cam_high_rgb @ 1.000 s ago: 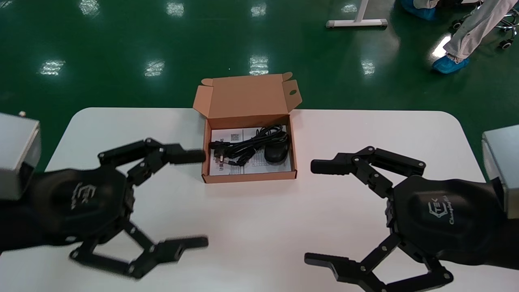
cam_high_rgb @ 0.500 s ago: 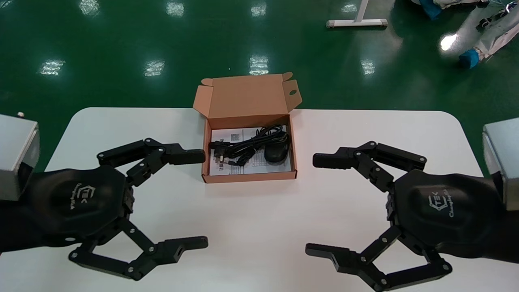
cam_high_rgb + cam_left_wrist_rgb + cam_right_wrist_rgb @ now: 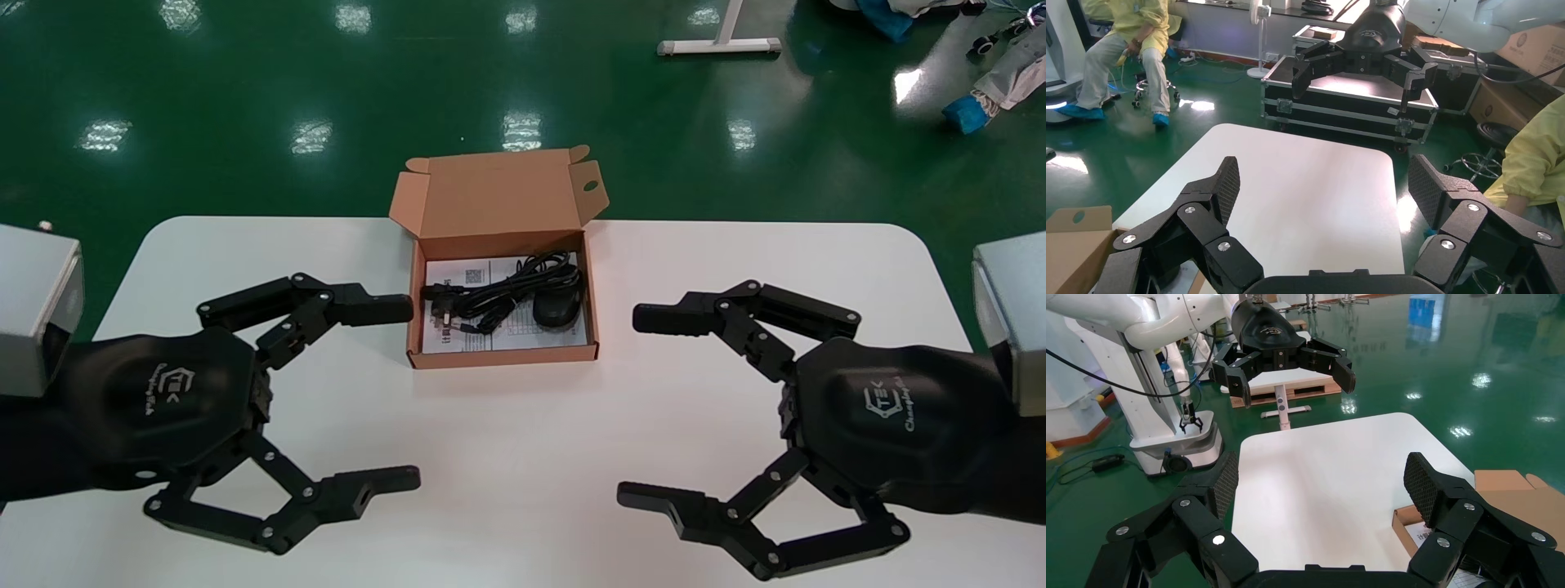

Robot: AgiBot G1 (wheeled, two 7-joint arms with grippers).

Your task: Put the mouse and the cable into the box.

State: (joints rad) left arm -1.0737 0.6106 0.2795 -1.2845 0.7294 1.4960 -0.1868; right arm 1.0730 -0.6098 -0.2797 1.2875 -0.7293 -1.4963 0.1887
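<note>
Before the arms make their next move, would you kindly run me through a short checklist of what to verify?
1. Mouse in box: ok.
2. Cable in box: ok.
3. Left pincer open, empty: ok.
4. Right pincer open, empty: ok.
5. Lid shut: not ok, it stands open.
6. Left pincer apart from box wall: ok; it is held well above it.

white table (image 3: 507, 441) on glossy green floor (image 3: 245, 82); black flight case (image 3: 1340, 113) beyond it; seated person in yellow (image 3: 1147, 18)
</note>
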